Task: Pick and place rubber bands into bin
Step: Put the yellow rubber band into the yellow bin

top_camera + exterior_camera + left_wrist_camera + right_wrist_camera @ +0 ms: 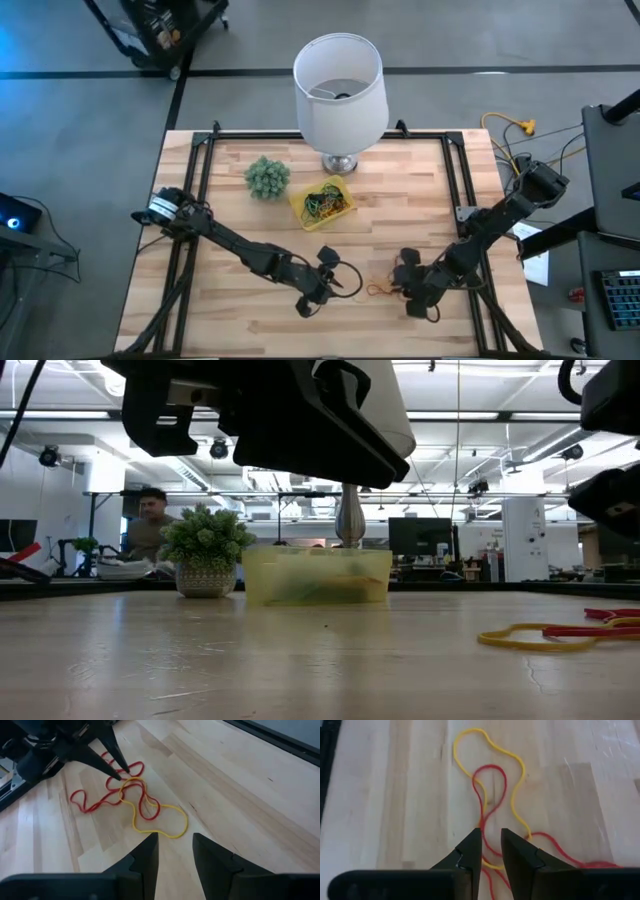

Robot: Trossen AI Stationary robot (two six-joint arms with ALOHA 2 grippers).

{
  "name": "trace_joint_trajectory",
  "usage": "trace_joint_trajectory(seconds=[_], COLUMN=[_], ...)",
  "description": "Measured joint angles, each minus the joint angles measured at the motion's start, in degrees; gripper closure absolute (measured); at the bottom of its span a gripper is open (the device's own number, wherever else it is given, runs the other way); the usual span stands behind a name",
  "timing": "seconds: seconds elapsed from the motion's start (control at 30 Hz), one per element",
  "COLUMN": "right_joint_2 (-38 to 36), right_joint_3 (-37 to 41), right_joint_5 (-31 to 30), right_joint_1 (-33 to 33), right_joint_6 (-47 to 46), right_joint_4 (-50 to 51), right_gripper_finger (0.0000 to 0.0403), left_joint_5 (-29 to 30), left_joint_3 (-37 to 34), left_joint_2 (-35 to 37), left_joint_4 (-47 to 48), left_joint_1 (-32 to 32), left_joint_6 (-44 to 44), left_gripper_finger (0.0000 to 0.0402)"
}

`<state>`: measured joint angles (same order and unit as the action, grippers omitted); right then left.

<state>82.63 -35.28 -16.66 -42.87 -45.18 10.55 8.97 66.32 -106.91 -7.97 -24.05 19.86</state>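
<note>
- The right gripper [491, 847] sits low on the wooden table [230, 320], its fingers slightly parted and straddling a red rubber band [492, 795].
- A yellow rubber band [492, 750] loops just ahead, tangled with the red one.
- The left gripper [175, 852], fingers spread and holding nothing, faces the same tangle.
- The yellow bin [322, 203], full of bands, lies well beyond both grippers, beside the lamp [339, 88].

Yellow rubber band [159, 815] and red rubber bands [102, 797] lie tangled flat on wood, lower centre-right of high view; yellow loop crosses red. Bin [321, 203], small yellow square tray, centre of high view, holds heap of mixed-colour bands [325, 203]
</note>
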Motion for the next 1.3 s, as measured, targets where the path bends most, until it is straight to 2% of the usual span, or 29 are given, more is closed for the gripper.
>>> trace_joint_trajectory(seconds=[0.3, 0.6, 0.97, 1.3], right_joint_2=[0.5, 4.7, 4.7, 4.7], right_joint_3=[3.2, 2.6, 2.6, 2.6], right_joint_5=[0.0, -0.7, -1.9, -2.4], right_joint_1=[0.0, 0.0, 0.0, 0.0], right_joint_6=[-4.2, -4.2, -4.0, -3.7], right_joint_4=[-0.1, -1.1, -0.4, 0.6], right_gripper_finger=[0.0334, 0.0328, 0.0353, 0.0357], left_joint_5=[0.0, 0.3, 0.3, 0.3], left_joint_3=[0.0, 0.0, 0.0, 0.0], left_joint_2=[0.0, 0.0, 0.0, 0.0], left_joint_4=[0.0, 0.0, 0.0, 0.0], left_joint_1=[0.0, 0.1, 0.1, 0.1], left_joint_6=[-0.1, 0.0, 0.0, -0.1], left_gripper_finger=[0.0297, 0.0297, 0.0297, 0.0297])
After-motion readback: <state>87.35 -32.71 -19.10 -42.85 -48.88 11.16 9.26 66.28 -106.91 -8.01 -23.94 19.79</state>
